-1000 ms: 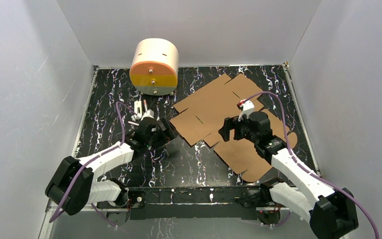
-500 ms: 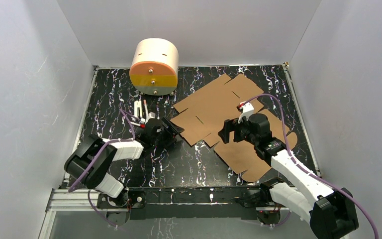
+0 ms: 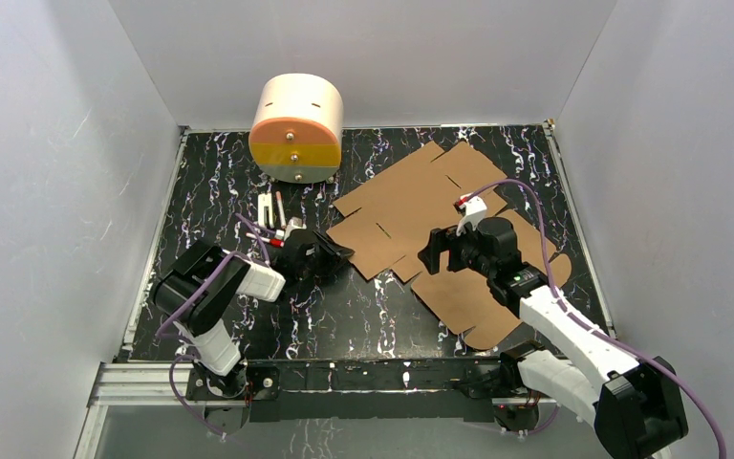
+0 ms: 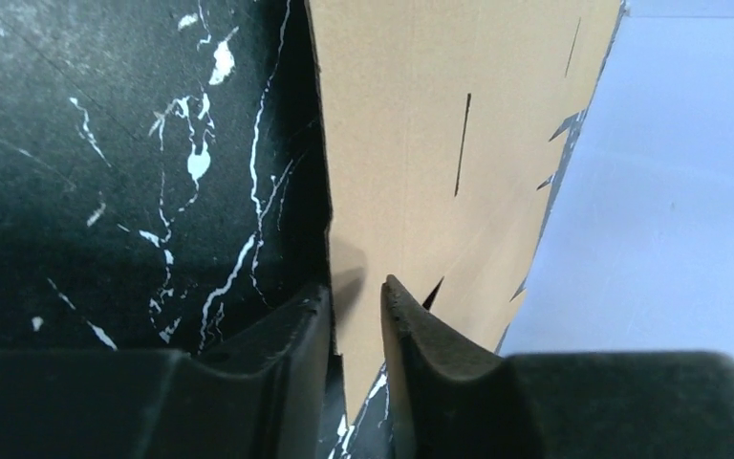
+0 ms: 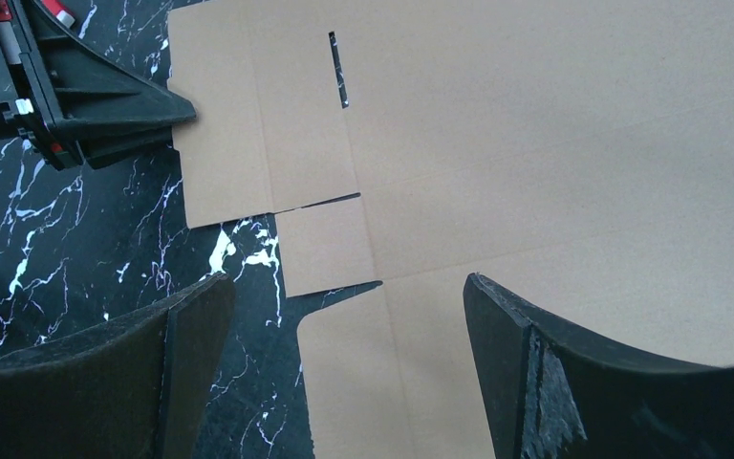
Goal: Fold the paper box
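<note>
The paper box [image 3: 440, 206] is a flat brown cardboard sheet with flaps and slots, lying on the black marbled table's right half. My left gripper [image 3: 342, 252] is low at the sheet's left corner. In the left wrist view its jaws [image 4: 356, 287] are narrowed to a small gap with the cardboard's [image 4: 420, 143] edge between them; I cannot tell whether they press on it. My right gripper [image 3: 430, 251] hovers above the sheet's near-middle, wide open. Between its fingers [image 5: 344, 287] show a flap notch and cardboard [image 5: 535, 143], with the left gripper [image 5: 105, 105] at the upper left.
A cream cylinder [image 3: 296, 129] with an orange and yellow front stands at the back left. A few small pen-like items [image 3: 269, 208] lie just beyond the left gripper. White walls close in the table on three sides.
The left arm slid lower and right until its jaws reached the cardboard's left corner, and they narrowed from wide open to a small gap. The right arm barely moved.
</note>
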Motion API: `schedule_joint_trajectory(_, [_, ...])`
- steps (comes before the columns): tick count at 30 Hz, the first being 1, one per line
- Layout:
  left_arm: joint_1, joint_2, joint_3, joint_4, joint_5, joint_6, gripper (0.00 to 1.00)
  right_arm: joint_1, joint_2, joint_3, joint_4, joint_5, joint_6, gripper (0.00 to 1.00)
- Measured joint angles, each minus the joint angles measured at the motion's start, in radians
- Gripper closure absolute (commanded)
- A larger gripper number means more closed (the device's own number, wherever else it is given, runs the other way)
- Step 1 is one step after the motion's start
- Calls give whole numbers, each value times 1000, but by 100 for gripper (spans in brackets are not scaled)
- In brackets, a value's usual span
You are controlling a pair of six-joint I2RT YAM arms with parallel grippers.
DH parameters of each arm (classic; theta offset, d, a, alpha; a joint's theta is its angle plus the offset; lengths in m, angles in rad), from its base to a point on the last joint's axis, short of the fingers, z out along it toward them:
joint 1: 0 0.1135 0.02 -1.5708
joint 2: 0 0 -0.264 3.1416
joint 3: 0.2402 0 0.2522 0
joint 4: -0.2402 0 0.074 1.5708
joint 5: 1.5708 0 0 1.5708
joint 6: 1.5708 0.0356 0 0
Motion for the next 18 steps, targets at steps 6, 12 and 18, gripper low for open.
schedule_joint_trajectory(6, [0, 22, 1, 18, -1, 53, 100, 0, 8, 0, -1, -1, -2, 1])
schedule_joint_trajectory(12, [11, -55, 13, -73, -5, 176, 100, 0, 5, 0, -5, 3, -6, 1])
schedule_joint_trajectory(18, [61, -133, 108, -316, 6, 342, 100, -2, 58, 49, -58, 44, -8, 1])
